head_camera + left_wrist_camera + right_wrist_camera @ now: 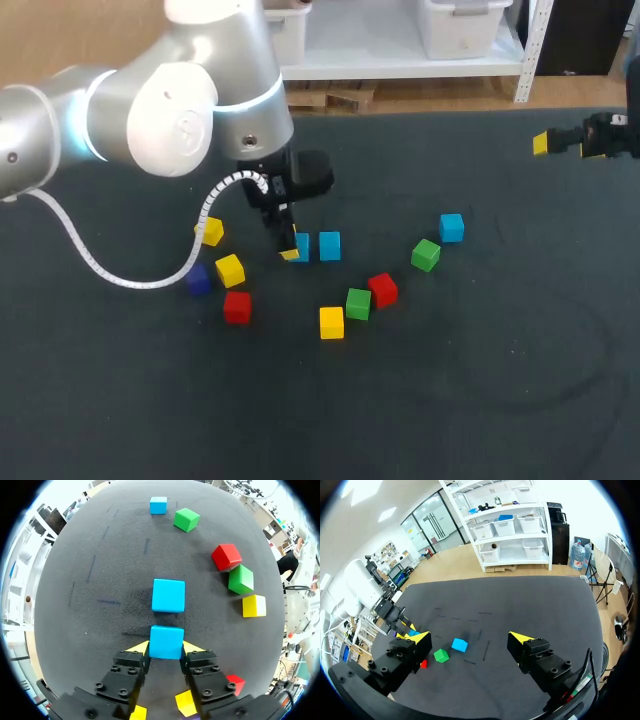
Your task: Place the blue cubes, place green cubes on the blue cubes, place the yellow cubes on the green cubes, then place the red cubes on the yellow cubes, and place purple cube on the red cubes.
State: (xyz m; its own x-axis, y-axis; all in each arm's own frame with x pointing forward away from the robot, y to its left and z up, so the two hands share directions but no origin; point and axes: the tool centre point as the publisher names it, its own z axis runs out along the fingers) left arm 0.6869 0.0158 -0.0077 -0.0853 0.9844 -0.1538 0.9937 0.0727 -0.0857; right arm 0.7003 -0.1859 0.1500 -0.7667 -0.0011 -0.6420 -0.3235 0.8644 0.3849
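The left gripper has its yellow-tipped fingers pressed against both sides of a small blue cube on the dark grey table mat. A second blue cube sits just ahead of it. The right gripper hangs at the table's far side, its fingers spread wide and holding nothing.

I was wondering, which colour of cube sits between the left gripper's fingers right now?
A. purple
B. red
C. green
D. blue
D: the left wrist view shows a blue cube held between the two yellow tips of the left gripper, with a second blue cube just ahead of it.
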